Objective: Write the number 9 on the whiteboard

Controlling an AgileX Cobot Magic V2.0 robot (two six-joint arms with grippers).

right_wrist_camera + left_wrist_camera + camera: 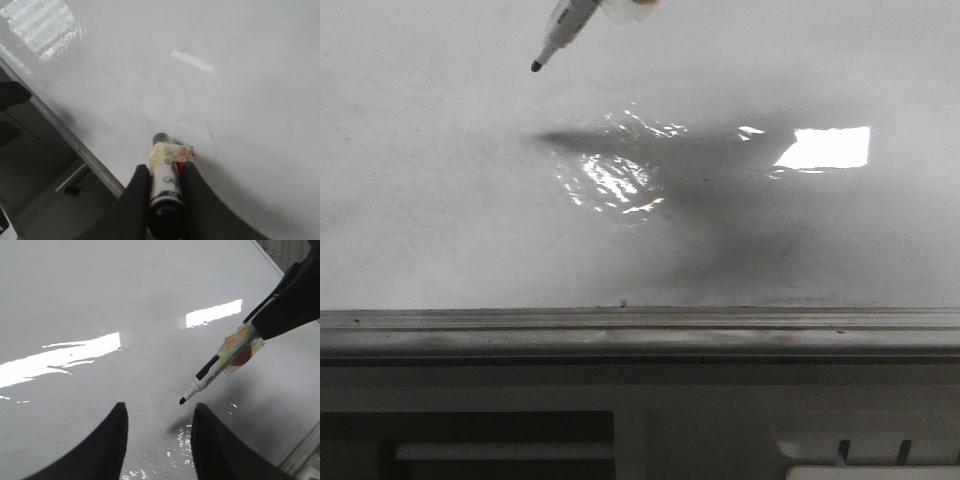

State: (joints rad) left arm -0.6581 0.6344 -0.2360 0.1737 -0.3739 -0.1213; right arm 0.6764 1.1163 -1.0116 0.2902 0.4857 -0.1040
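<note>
Gripping a marker point(163, 176) by its barrel, the right gripper point(164, 192) has both jaws clamped on it, the black tip pointing down at the whiteboard point(440, 200). The tip seems to hover just above the surface, though contact is hard to judge. The left gripper point(159, 440) hangs near the tip with jaws apart, holding nothing. The board is glossy, with glare patches and a grey rail point(640, 330) along its near edge.
</note>
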